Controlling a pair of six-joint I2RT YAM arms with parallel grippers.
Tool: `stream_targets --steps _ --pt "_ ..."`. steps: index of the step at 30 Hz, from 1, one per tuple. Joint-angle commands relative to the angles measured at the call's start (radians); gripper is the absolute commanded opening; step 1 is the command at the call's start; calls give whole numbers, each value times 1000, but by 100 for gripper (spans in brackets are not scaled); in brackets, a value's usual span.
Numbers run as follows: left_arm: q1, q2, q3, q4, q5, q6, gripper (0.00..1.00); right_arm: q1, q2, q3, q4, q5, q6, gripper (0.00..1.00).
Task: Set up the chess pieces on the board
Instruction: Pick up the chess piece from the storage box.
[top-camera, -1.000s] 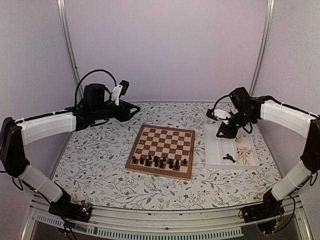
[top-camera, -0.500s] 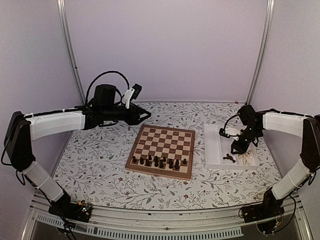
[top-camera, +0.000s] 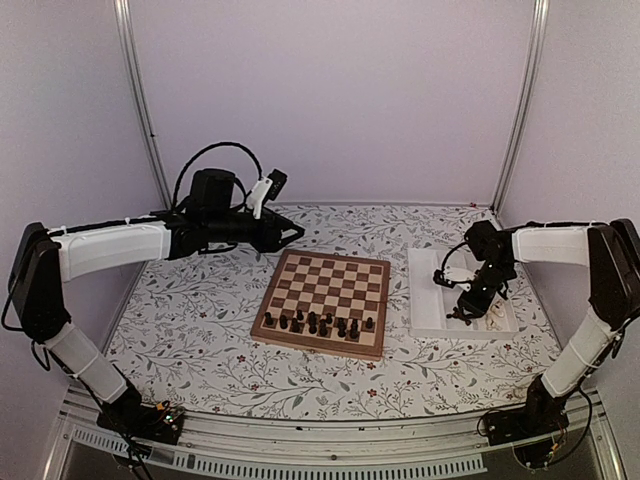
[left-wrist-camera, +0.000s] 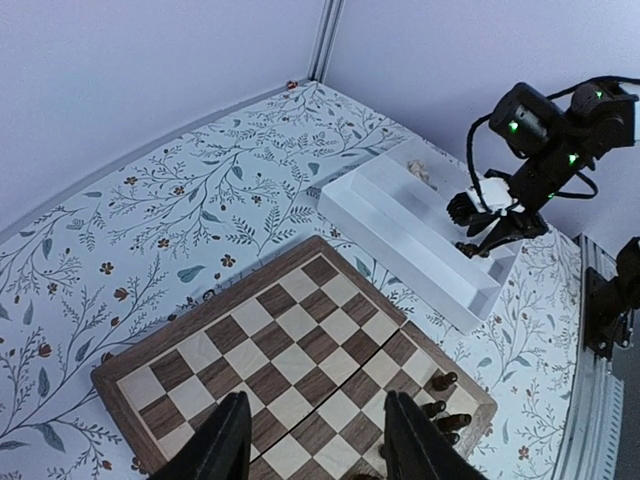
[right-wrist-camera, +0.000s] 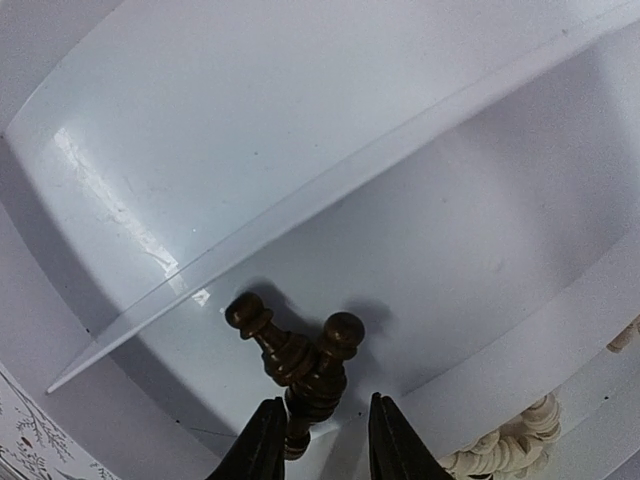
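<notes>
The board (top-camera: 325, 285) lies mid-table, with several dark chess pieces (top-camera: 315, 323) along its near rows. In the right wrist view two dark pieces (right-wrist-camera: 300, 360) lie crossed in a compartment of the white tray (right-wrist-camera: 300, 120). My right gripper (right-wrist-camera: 322, 440) is low over them and open. Its fingers straddle their bases: the left finger is against one piece, and a gap shows on the right. My left gripper (left-wrist-camera: 315, 445) hovers open and empty above the board (left-wrist-camera: 250, 350).
Cream pieces (top-camera: 492, 310) are heaped in the tray's right compartment, right beside my right gripper (top-camera: 466, 308). The tray (top-camera: 430, 290) stands to the right of the board. A floral cloth covers the table, and purple walls close in behind and at the sides.
My right gripper has come down and nearer into the tray, over the dark pieces, and its jaws have narrowed a little. The left arm swung right toward the board, then held.
</notes>
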Motion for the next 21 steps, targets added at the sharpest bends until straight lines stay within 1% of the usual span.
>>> stream_targets --steps 1,3,6,11,15,17,21 --pt "-13 7 32 -16 4 16 48 19 34 -15 -27 21 36 31" --pt "-14 6 34 -19 4 17 48 23 52 -19 -41 16 42 31" --pt "-16 3 35 -19 1 15 48 31 86 -30 -53 22 52 27" --pt "-35 5 41 -19 -6 -3 48 36 80 -32 -34 34 67 19" --pt "-102 22 76 -23 -23 -24 48 36 14 15 -39 10 67 12" --pt "-141 46 109 -22 -21 -43 48 35 -45 41 -29 -35 66 9" --pt "-206 135 184 13 2 -120 49 34 -170 45 9 -156 56 8"
